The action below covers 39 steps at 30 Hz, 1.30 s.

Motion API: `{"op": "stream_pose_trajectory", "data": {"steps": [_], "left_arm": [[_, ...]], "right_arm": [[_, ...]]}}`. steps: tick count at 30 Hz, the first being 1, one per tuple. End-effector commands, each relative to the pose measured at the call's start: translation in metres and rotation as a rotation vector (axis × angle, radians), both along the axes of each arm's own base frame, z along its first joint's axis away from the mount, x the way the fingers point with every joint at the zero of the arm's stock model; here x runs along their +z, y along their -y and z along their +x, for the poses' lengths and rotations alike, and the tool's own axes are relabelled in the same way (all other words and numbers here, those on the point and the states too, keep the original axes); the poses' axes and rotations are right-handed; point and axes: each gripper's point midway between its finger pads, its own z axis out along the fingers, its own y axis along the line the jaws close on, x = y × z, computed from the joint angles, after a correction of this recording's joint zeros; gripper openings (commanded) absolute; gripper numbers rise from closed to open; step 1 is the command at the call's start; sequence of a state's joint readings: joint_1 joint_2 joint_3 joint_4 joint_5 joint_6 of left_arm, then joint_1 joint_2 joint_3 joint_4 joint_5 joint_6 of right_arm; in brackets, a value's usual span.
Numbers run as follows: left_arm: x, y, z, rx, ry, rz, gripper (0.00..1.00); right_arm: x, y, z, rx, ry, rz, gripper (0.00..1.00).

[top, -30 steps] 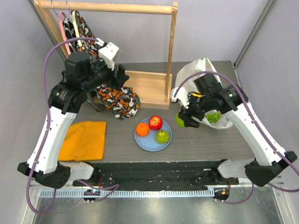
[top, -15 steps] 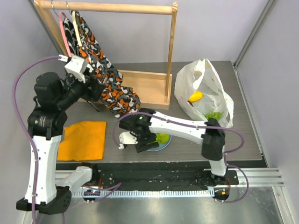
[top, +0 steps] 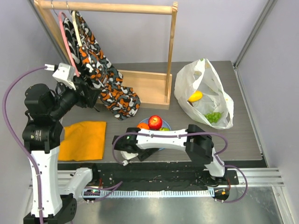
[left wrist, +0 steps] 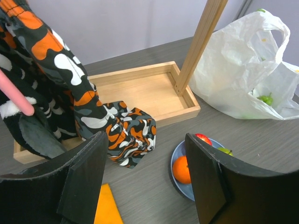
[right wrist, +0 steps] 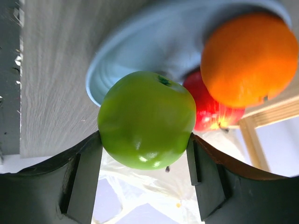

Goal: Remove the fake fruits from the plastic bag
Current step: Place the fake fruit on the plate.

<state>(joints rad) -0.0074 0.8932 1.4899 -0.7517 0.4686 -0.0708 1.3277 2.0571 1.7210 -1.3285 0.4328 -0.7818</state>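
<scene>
My right gripper (right wrist: 144, 140) is shut on a green apple (right wrist: 147, 126), held low at the near rim of the light-blue plate (right wrist: 154, 37). On that plate lie an orange (right wrist: 247, 60) and a red apple (right wrist: 210, 112). From above, the right gripper (top: 142, 150) is tucked under its own arm, and the plate (top: 140, 135) also holds a green fruit (top: 164, 128). The plastic bag (top: 205, 79) lies back right with a yellow mango (top: 195, 96) and green grapes (top: 213, 116) inside. My left gripper (left wrist: 145, 182) hangs open and empty, high at the left.
A wooden rack (top: 171, 51) with a tray base (top: 145, 88) stands at the back, with a patterned cloth (top: 107, 88) draped from its hanger. A folded orange cloth (top: 85, 139) lies front left. The right arm stretches low along the table's near edge.
The right arm swung from the bag to the plate's near side, carrying the green apple. The left arm pulled back to the left.
</scene>
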Motion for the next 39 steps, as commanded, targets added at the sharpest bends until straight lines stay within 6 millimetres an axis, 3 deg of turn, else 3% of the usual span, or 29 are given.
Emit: {"op": "stream_pose_trajectory", "data": {"steps": [1,5,11,12,13,21,26,31,32,34,37,38,39], "left_arm": [[0.01,-0.001,0.0,0.0,0.031,-0.034,0.71],[0.009,0.0,0.002,-0.006,0.023,-0.048,0.71],[0.012,-0.002,0.001,-0.002,0.028,-0.072,0.71],[0.012,-0.002,0.001,0.0,0.03,-0.074,0.71],[0.012,-0.002,0.0,0.0,0.029,-0.076,0.71],[0.011,-0.001,0.003,-0.006,0.026,-0.088,0.71],[0.019,0.002,0.011,-0.023,0.031,-0.104,0.71],[0.041,0.007,0.021,-0.055,0.063,-0.134,0.7],[0.048,0.007,0.026,-0.056,0.071,-0.14,0.7],[0.057,0.011,0.031,-0.072,0.089,-0.156,0.69],[0.067,0.02,0.044,-0.099,0.106,-0.147,0.68],[0.067,0.03,0.05,-0.132,0.095,-0.143,0.68],[0.065,0.034,0.055,-0.142,0.092,-0.134,0.68]], "right_arm": [[0.016,0.03,-0.005,0.103,-0.007,-0.226,0.48],[0.012,0.03,-0.006,0.164,0.0,-0.282,0.54],[0.008,0.022,-0.006,0.214,0.017,-0.318,0.78],[0.009,0.021,-0.006,0.217,0.019,-0.317,0.83],[0.009,0.02,-0.005,0.226,0.019,-0.322,0.99],[0.021,0.017,-0.003,0.255,0.035,-0.299,1.0],[0.062,-0.004,0.001,0.261,0.09,-0.139,1.0],[0.128,-0.01,0.004,0.236,0.134,0.105,1.0],[0.15,-0.002,0.001,0.228,0.137,0.188,1.0],[0.169,0.006,-0.001,0.184,0.117,0.311,1.0],[0.205,0.035,-0.004,0.082,0.092,0.53,1.0],[0.216,0.063,0.004,0.007,0.112,0.583,1.0],[0.219,0.077,0.007,-0.058,0.1,0.628,1.0]]}}
